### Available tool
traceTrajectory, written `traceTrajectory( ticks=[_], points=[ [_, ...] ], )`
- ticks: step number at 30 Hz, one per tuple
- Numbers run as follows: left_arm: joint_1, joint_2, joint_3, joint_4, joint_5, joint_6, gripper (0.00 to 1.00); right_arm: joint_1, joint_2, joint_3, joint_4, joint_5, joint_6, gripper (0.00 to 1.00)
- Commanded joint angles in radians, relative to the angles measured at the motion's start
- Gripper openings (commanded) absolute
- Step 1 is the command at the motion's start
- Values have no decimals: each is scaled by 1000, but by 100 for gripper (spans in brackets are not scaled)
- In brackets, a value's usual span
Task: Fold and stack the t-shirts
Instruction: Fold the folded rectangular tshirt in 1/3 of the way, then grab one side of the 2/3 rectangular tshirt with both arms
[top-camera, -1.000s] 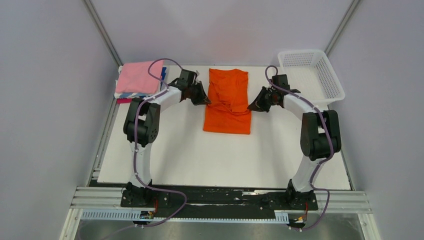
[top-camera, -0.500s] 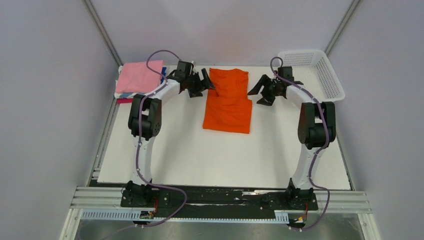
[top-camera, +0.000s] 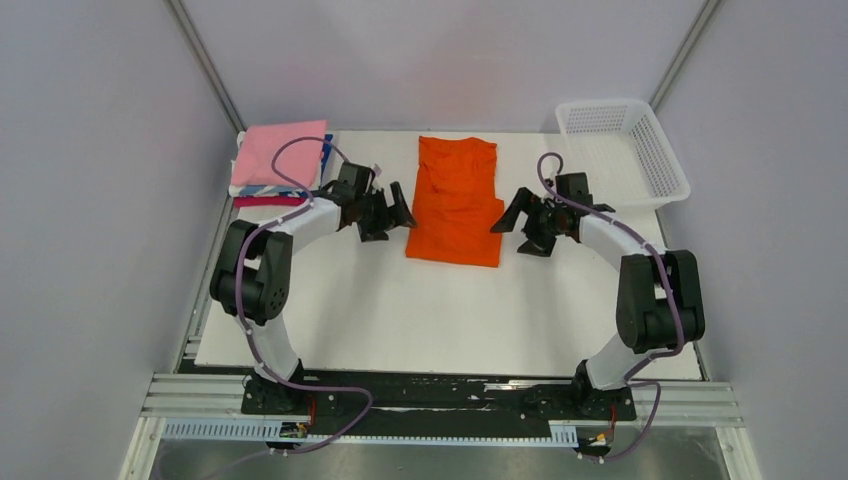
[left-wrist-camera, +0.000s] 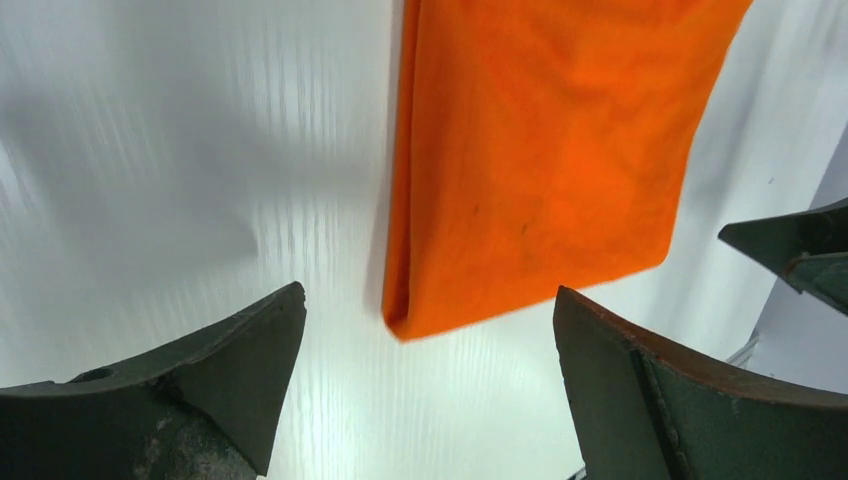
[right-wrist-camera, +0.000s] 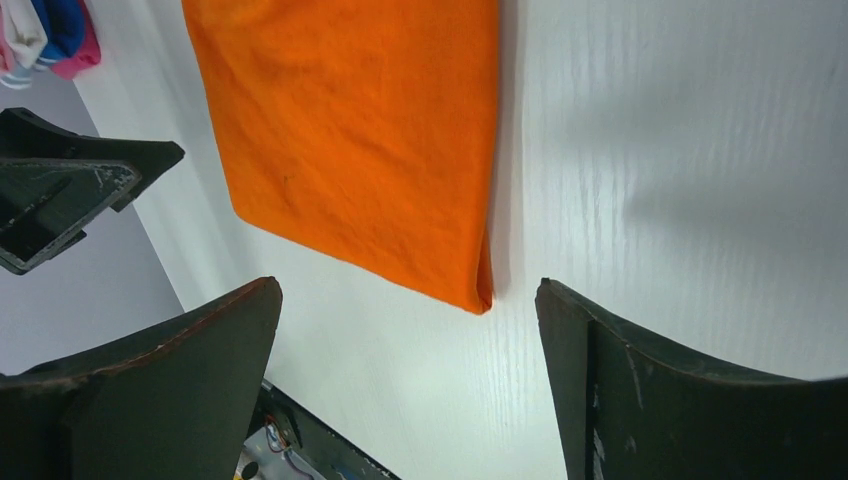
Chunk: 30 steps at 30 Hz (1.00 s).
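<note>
An orange t-shirt (top-camera: 457, 200) lies on the white table as a long folded strip, its near part doubled over. My left gripper (top-camera: 388, 215) stands open just left of the shirt's near end, and my right gripper (top-camera: 522, 222) stands open just right of it. Neither touches the cloth. In the left wrist view the orange t-shirt's (left-wrist-camera: 540, 170) near corner lies ahead of the open left gripper (left-wrist-camera: 430, 293). The right wrist view shows its other corner (right-wrist-camera: 350, 130) ahead of the open right gripper (right-wrist-camera: 407, 284). More folded t-shirts (top-camera: 281, 155), pink on top, are stacked at the back left.
A white mesh basket (top-camera: 660, 150) stands at the back right corner of the table (top-camera: 400, 310). Grey walls close in both sides and the back. The arm bases sit on a black rail at the near edge.
Both grippers have opened and let go of the orange t-shirt. They swung a little toward its far end, then back toward its near end. The bunched cloth now lies flat.
</note>
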Motion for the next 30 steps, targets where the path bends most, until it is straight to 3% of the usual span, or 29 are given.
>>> traceTrajectory(
  ticks=[1, 8, 9, 15, 23, 24, 26, 28, 30],
  points=[
    [-45, -85, -144, 40, -35, -7, 99, 51, -84, -111, 54, 40, 15, 97],
    [-87, -49, -194, 80, -38, -28, 82, 99, -55, -187, 105, 80, 58, 80],
    [-93, -21, -193, 89, -39, -34, 73, 105, -35, -191, 125, 92, 65, 75],
    [-94, 24, -189, 93, -48, -44, 48, 114, 18, -195, 162, 96, 82, 50],
    [-110, 49, -207, 106, -43, -48, 21, 120, 65, -202, 184, 97, 89, 29],
    [-111, 50, -211, 107, -43, -48, 11, 119, 68, -204, 186, 97, 88, 24],
    [-114, 50, -220, 112, -42, -50, 0, 121, 63, -214, 188, 97, 89, 13],
    [-120, 35, -241, 121, -32, -52, 0, 121, 40, -228, 188, 85, 88, 1],
    [-128, -10, -277, 129, -33, -50, 0, 121, -6, -256, 189, 67, 79, 0]
  ],
)
